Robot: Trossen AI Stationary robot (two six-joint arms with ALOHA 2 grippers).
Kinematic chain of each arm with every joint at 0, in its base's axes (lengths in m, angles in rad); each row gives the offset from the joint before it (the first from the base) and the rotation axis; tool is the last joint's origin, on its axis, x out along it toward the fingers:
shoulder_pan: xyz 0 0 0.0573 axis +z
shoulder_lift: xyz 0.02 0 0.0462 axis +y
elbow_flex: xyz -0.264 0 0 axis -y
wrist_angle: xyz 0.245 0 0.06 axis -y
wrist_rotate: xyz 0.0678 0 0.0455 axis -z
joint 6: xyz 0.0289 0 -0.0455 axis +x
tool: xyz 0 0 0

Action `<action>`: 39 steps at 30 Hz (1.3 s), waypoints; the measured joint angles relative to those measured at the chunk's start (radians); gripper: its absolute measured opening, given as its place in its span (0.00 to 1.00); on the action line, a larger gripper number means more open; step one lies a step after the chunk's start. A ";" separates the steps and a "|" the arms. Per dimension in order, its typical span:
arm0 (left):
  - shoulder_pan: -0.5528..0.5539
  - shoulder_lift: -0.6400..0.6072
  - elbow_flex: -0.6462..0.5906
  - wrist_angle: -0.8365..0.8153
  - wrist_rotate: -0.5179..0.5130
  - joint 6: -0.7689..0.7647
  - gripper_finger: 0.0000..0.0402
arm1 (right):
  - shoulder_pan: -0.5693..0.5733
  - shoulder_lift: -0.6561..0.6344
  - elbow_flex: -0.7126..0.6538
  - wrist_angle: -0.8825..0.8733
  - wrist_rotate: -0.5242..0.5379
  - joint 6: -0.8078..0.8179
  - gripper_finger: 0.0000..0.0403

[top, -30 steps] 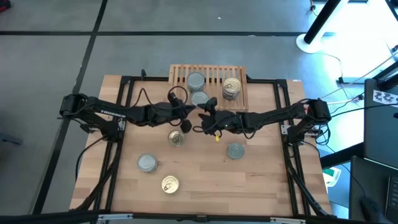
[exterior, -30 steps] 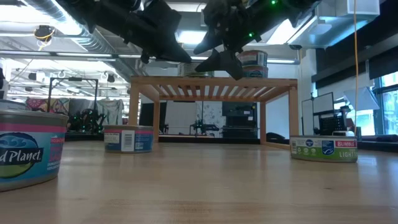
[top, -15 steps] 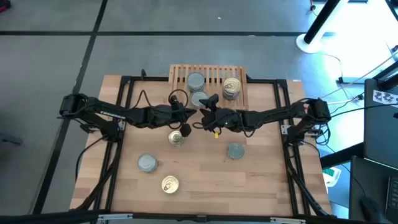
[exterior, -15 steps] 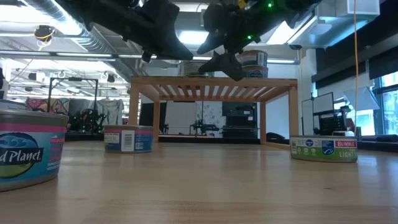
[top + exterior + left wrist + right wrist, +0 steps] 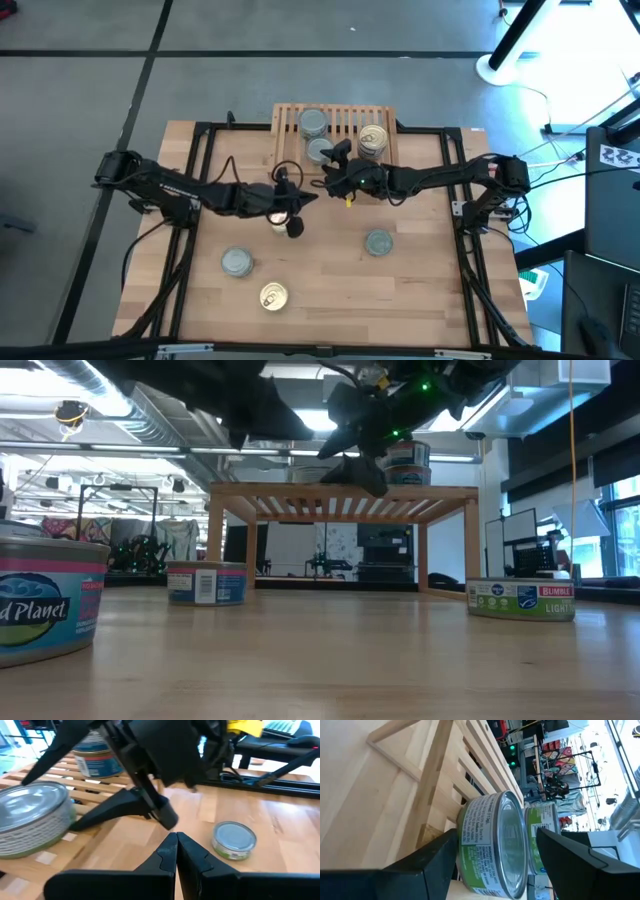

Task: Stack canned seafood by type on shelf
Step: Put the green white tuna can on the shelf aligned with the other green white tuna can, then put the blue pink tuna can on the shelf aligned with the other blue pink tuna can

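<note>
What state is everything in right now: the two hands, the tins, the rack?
Right hand: open, fingers either side of a silver tin.
That silver tin: upright on the shelf, not gripped.
Left hand: shut, empty.
Second silver tin: upright on the shelf.
Gold tin: upright on the shelf.
Silver tin on the table: upright, untouched.

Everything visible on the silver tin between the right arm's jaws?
The tin is a low round can with a dull silver-grey top, ribbed metal side and a green-and-white paper label. It rests on the light-wood slats of the shelf, near the shelf's front edge, with another silver tin behind it. The right gripper has its open jaws on either side of it; contact can't be confirmed.
</note>
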 joint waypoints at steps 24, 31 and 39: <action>-0.214 -0.006 0.000 -0.003 0.000 -0.041 0.01 | 0.324 -0.026 0.000 -0.027 0.302 0.006 0.67; -0.257 -0.006 0.001 -0.078 0.000 -0.089 0.01 | 0.454 -0.114 0.000 -0.304 0.291 0.285 0.67; -0.291 -0.001 0.001 -0.143 0.001 -0.180 0.01 | 0.580 -0.206 0.000 -0.621 0.202 0.663 0.67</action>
